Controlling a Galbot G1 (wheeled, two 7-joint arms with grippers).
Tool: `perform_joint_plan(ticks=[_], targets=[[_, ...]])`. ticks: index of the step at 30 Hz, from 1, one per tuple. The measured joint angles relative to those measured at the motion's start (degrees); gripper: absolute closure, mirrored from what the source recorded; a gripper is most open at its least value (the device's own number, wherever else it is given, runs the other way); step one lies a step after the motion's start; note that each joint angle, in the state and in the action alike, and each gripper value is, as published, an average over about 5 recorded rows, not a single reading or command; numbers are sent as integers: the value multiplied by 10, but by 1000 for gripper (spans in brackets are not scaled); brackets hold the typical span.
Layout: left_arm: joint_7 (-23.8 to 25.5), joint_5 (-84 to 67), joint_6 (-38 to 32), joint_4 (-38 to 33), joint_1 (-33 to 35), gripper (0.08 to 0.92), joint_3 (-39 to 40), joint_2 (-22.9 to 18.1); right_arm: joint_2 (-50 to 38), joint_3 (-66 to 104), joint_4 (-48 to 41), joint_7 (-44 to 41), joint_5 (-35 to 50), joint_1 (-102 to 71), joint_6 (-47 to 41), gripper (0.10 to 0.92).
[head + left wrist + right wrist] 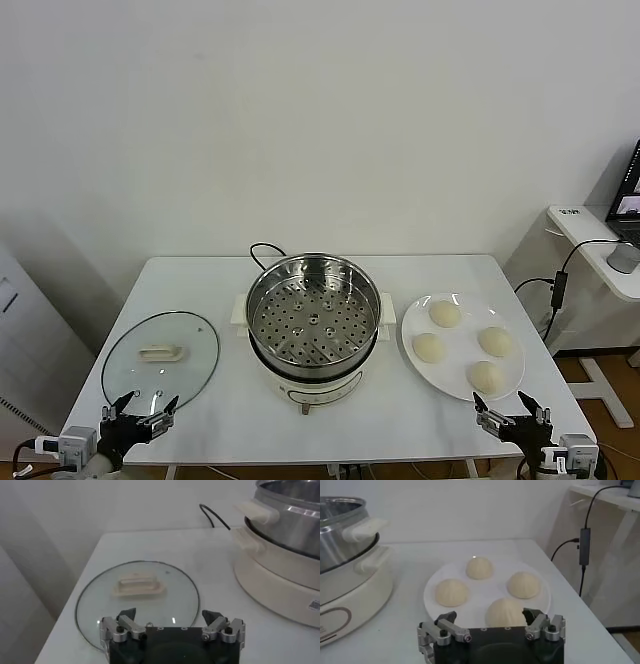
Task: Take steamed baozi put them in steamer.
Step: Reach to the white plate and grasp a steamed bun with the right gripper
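Steamer (pixel 312 330) in the middle of the frame on the white tabletop (pixel 200 280): shiny metal pot, tray full of holes inside, cream-white base, black cord (pixel 262 250) behind at the upper left of it. Nothing in the tray.

Four steamed baozi (pixel 445 313) (pixel 495 341) (pixel 428 347) (pixel 485 376) on a flat white plate (pixel 420 322), just to the right of the steamer. Small, round, smooth, cream-white. All apart from each other.

Round glass lid (pixel 160 360) with a white handle, flat on the tabletop at the lower left of the frame, near the steamer but not touching.

Left claw (pixel 140 415) at the bottom left corner, just at the near rim of the lid. Wide open, holding nothing.

Right claw (pixel 512 413) at the bottom right corner, just below the plate and close to the nearest bun. Wide open too, holding nothing.

White desk (pixel 590 235) with a laptop (pixel 630 200) at the far right edge.
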Motion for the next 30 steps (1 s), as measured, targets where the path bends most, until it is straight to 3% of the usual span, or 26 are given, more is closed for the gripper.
perform_joint_plan(ticks=[9,22,30], targets=[[0,0,0,0,1,177,0,0,-9,1,-16,-23,-52,20,19,203],[-1,0,5,5,-12,177,6,2,-73,-10,-136,-134,-374,175,114,203],[-2,5,10,8,-26,177,15,1,-143,-55,-223,-281,-470,311,157,203]])
